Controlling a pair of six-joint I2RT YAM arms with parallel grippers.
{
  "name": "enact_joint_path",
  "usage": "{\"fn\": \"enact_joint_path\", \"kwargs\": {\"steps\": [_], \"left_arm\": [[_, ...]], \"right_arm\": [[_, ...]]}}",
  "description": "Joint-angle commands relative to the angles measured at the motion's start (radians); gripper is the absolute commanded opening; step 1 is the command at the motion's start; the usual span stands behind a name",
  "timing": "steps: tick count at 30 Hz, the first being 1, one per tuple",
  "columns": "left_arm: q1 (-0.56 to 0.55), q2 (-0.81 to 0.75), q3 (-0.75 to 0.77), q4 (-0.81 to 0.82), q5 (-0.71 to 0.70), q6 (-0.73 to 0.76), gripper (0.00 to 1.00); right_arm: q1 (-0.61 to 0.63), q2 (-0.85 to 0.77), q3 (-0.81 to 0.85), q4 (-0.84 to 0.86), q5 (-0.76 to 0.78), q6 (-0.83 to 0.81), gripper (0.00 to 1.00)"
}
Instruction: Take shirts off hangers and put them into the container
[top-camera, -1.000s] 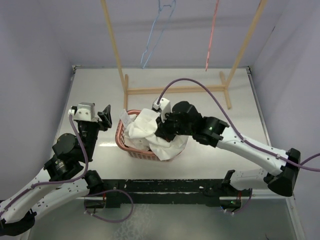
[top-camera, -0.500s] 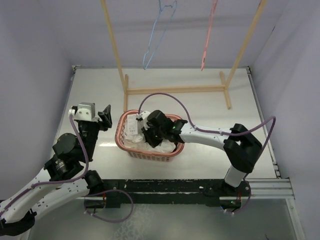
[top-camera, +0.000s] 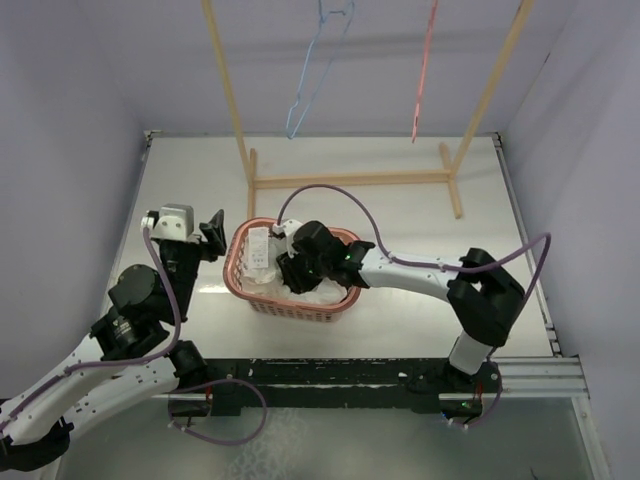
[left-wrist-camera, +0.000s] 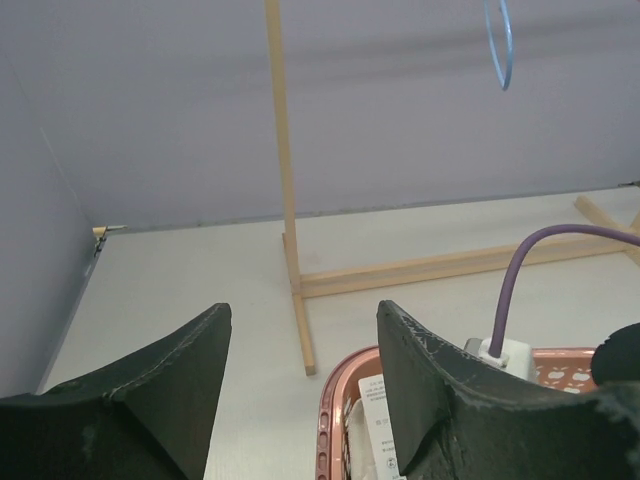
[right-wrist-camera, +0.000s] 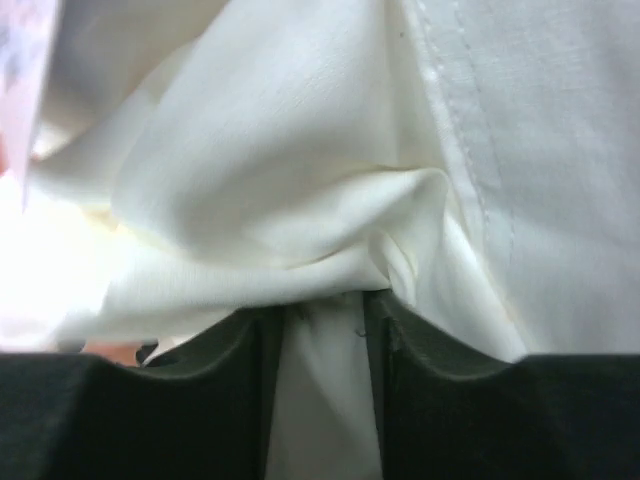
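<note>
White shirt down in the basket, both hangers bare

From above, the right claw is sunk into the white cloth inside the pink basket, probably to seat the shirt below the rim, while the left claw waits just beside the basket's left edge, and the blue hanger and pink hanger hang empty on the wooden rack at the back of the worktop. The left wrist view shows that claw spread wide on nothing, looking over the basket corner toward the rack pole. The right wrist view shows its claw narrow, with a fold of the shirt between the fingers. I cannot tell whether they pinch it or merely straddle it.
</note>
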Motion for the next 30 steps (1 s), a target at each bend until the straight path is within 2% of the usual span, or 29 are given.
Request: {"fn": "enact_joint_path", "kwargs": {"steps": [1, 3, 5, 12, 16, 19, 23, 25, 26, 30], "left_arm": [[0.004, 0.014, 0.011, 0.021, 0.02, 0.006, 0.64], [0.004, 0.021, 0.015, 0.018, 0.025, 0.005, 0.65], [0.003, 0.029, 0.016, 0.013, 0.032, 0.003, 0.66], [0.003, 0.046, 0.023, 0.006, 0.076, -0.001, 0.67], [0.004, 0.051, 0.026, 0.003, 0.121, -0.007, 0.67], [0.004, 0.07, 0.038, -0.015, 0.173, -0.023, 0.7], [0.019, 0.138, 0.077, -0.066, 0.2, -0.04, 0.77], [0.072, 0.192, 0.116, -0.119, 0.196, -0.082, 0.79], [0.126, 0.216, 0.135, -0.145, 0.233, -0.121, 0.8], [0.458, 0.313, 0.188, -0.2, 0.568, -0.286, 0.79]], "right_arm": [[0.004, -0.124, 0.021, -0.126, 0.052, -0.036, 0.48], [0.003, -0.187, 0.042, -0.157, 0.069, -0.043, 0.56], [0.004, -0.254, 0.058, -0.157, 0.092, -0.049, 0.59], [0.003, -0.555, 0.083, -0.205, 0.248, -0.066, 0.64], [0.002, -0.755, 0.041, -0.261, 0.414, -0.075, 0.68], [0.002, -0.893, -0.02, -0.314, 0.597, -0.105, 0.75], [-0.012, -0.966, -0.07, -0.463, 0.765, -0.114, 0.84], [-0.053, -0.962, -0.085, -0.533, 0.79, -0.083, 0.86], [-0.094, -0.96, -0.096, -0.55, 0.751, -0.076, 0.86], [-0.33, -0.966, -0.144, -0.528, 0.558, -0.088, 0.87]]}}
